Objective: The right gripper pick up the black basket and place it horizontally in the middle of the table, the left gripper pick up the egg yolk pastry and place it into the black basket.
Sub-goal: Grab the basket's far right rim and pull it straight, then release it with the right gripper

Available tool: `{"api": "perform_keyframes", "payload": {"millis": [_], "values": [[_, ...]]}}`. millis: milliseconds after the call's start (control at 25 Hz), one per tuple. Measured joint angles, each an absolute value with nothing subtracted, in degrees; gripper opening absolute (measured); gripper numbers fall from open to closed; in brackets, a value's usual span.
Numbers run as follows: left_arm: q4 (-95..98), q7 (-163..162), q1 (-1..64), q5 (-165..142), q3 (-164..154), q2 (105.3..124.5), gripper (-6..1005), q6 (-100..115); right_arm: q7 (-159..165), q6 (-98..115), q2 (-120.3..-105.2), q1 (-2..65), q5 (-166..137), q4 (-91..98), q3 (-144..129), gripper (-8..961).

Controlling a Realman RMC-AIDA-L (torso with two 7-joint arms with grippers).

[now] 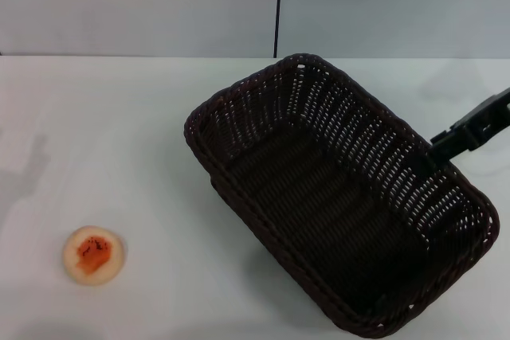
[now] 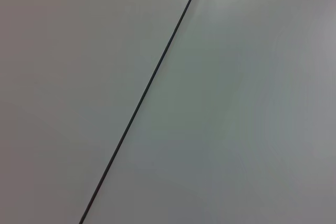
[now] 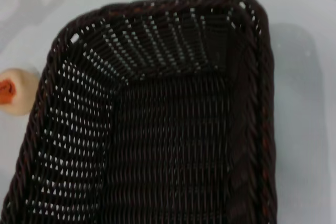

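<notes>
A: Item one, the black basket [image 1: 343, 197]?

B: Large woven wicker basket, very dark, braided rim, open-weave sloping sides. It sits askew on the table [image 1: 119, 141], right of centre, its long axis running from the far middle toward the near right. Nothing inside it; the right wrist view looks straight down into its bare woven floor [image 3: 173, 150].

A: Item two, the right gripper [image 1: 470, 129]?

B: Black, angular, reaching in from the right edge and meeting the basket's far right rim. Whether its fingers are spread or closed, or gripping the rim, I cannot tell; the tips are lost against the dark weave.

A: Item three, the egg yolk pastry [image 1: 94, 255]?

B: Small, round, pale cream with an orange-red centre. It lies flat on the table at the near left, well apart from the basket. The right wrist view catches its edge [image 3: 16, 93] just outside the basket wall.

A: Item four, the left gripper?

B: Not in sight. Its wrist camera shows only a plain grey wall [image 2: 236, 103] with a thin dark seam [image 2: 142, 98]
</notes>
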State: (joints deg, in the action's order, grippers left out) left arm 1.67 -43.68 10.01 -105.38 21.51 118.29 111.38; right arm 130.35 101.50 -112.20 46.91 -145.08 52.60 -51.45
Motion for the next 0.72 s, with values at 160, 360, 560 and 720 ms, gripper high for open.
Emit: {"api": "perform_keyframes", "payload": {"millis": [160, 360, 560, 720], "values": [[1.44, -43.68, 10.37, -105.4, 21.48, 118.33, 815, 111.1, 130.38, 99.72, -112.36, 47.05, -145.33, 50.52, -53.76, 730], [0.82, -43.68, 10.46, -105.47, 21.44, 118.31, 815, 111.08, 130.23, 98.14, -113.7, 47.0, -148.57, 50.09, -55.09, 723], [0.75, -43.68, 10.54, -105.49, 21.44, 118.3, 815, 111.08, 129.96, 97.86, -114.22, 47.01, -149.43, 50.45, -55.15, 716], [0.69, -43.68, 10.55, -105.55, 21.33, 118.3, 814, 111.01, 129.83, 97.77, -114.24, 47.02, -149.43, 50.45, -55.17, 593]]}}
